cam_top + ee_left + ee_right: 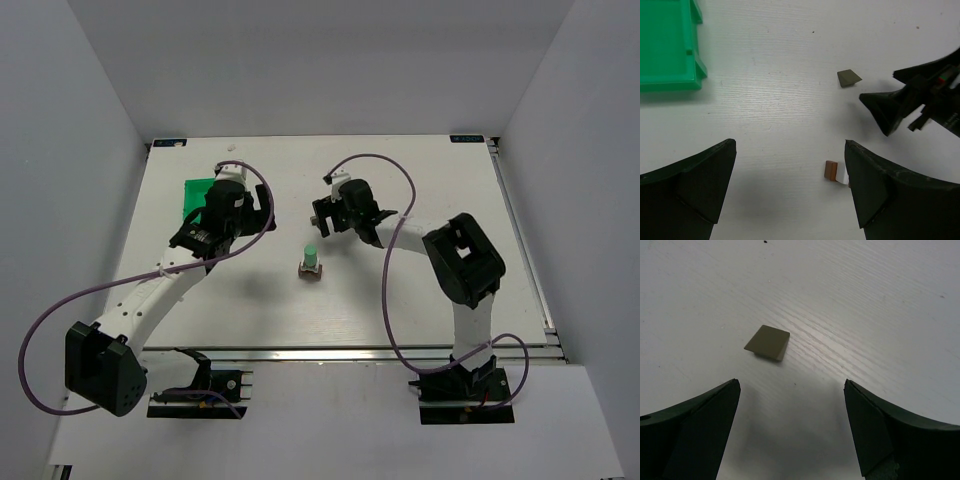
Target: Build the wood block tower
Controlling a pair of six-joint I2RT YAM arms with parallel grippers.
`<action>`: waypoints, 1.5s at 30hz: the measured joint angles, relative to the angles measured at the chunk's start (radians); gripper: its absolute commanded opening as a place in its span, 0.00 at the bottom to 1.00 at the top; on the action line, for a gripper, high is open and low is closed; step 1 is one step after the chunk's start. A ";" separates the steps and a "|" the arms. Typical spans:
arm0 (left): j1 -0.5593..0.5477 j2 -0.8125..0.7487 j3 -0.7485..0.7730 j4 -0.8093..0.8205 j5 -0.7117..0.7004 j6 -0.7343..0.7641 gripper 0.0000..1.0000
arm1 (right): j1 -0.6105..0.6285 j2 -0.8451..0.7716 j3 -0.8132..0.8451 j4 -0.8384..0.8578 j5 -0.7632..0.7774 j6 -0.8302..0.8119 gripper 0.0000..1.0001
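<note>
The wood block tower (pixel 311 262) stands mid-table, brown at its base and pale green on top. In the left wrist view only its brown base and a whitish block (pixel 832 170) show beside my right finger; the rest is hidden. My left gripper (pixel 238 208) (pixel 790 143) is open and empty, to the tower's left. My right gripper (pixel 335 212) (pixel 791 384) is open and empty, behind the tower. A loose olive wedge block (pixel 768 342) lies flat on the table just ahead of its fingertips. The wedge also shows in the left wrist view (pixel 849 77).
A green plastic bin (pixel 200 190) (pixel 667 45) sits at the back left, by my left gripper. The right gripper's black finger (pixel 887 110) shows in the left wrist view. White walls enclose the table on three sides.
</note>
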 measured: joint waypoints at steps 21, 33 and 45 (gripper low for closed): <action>0.015 0.009 -0.005 0.040 0.093 0.027 0.98 | 0.000 0.208 0.223 -0.059 -0.133 0.021 0.46; 0.015 0.009 -0.006 0.041 0.127 0.030 0.98 | -0.002 0.205 0.219 -0.047 -0.159 0.016 0.16; 0.006 -0.030 0.002 0.029 0.308 0.009 0.98 | -0.088 -0.240 -0.114 0.024 -0.254 -0.147 0.15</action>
